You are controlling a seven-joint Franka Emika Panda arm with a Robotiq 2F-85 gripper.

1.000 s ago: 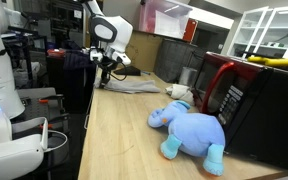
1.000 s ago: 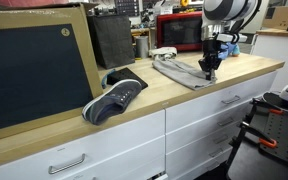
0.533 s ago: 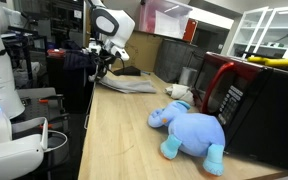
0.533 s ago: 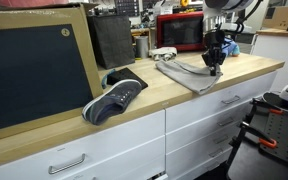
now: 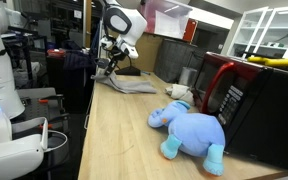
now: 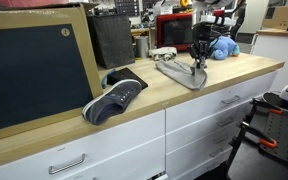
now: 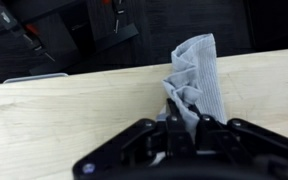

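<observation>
The gripper (image 7: 180,128) has its jaws closed on a fold of the grey cloth (image 7: 197,72). In the wrist view the fabric is bunched up between them and rises as a crumpled ridge. In both exterior views the rest of the cloth (image 6: 177,72) lies spread on the wooden counter (image 5: 122,135), near the counter's front edge. One corner is drawn up to the gripper (image 6: 197,62).

The pinch looks shallow, taking only a few gathered folds. I judge that the fabric could slide out of the jaws if it were pulled hard. The cloth (image 5: 134,85) sits close to the counter edge, so a sideways drag could carry the loose part over the edge and take the rest with it. The jaws are lifted clear of the wood, so they are not about to scrape on the surface. The blue plush elephant (image 5: 192,130) and the red microwave (image 5: 240,98) are well apart from the cloth and seem out of harm's way.

Counted:
- one gripper
- one grey cloth
- one plush elephant
- one microwave
- one grey sneaker (image 6: 115,99) lying on its side
- one large cardboard box with a dark panel standing at the counter's end

A darker shape sits just behind the sneaker. I cannot tell whether it is a second shoe.
</observation>
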